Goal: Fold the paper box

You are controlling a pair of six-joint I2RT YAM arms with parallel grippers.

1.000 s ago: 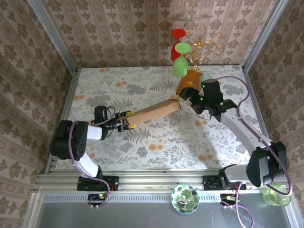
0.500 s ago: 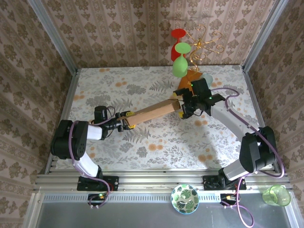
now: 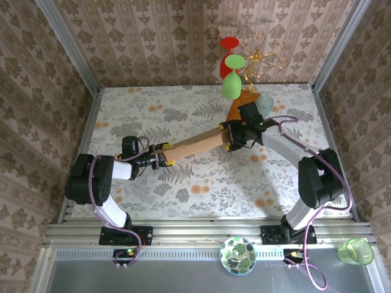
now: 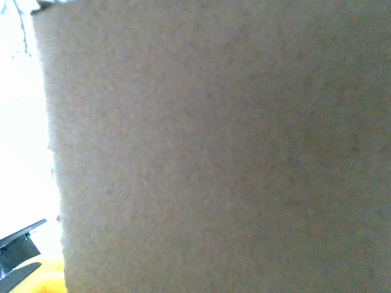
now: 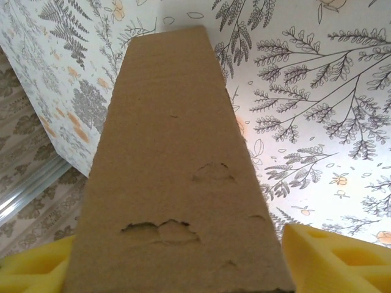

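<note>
Pincer on the left [image 3: 160,157], in the overhead view, sits left of centre and is clamped on the near end of the box [image 3: 197,142]. The box is a long brown cardboard slab running up and right across the middle of the frame, and it seems to be carried above the flowered bench [image 3: 201,189] rather than lying on it. That grip looks meant to steady one end while the other is worked. The right pincer [image 3: 234,135] meets the far end, right of centre, just below an orange packet [image 3: 245,99] and a rack of coloured glasses [image 3: 233,64]. It is probably there to take the free end so a panel can be bent along its crease. In the left wrist view, plain cardboard [image 4: 220,146] covers nearly everything, and a sliver of yellow pad [image 4: 43,282] shows in the lower left corner. This fits a hold right at the box's edge. In the right wrist view, the box [image 5: 174,183] rises from the bottom centre and tapers toward the top. A yellow pad [image 5: 330,259] sits close on either side of it, with the bench [image 5: 317,91] behind. The right pincer [image 5: 177,268] straddles the end, but I cannot tell whether its pads press the cardboard or merely flank it.
</note>
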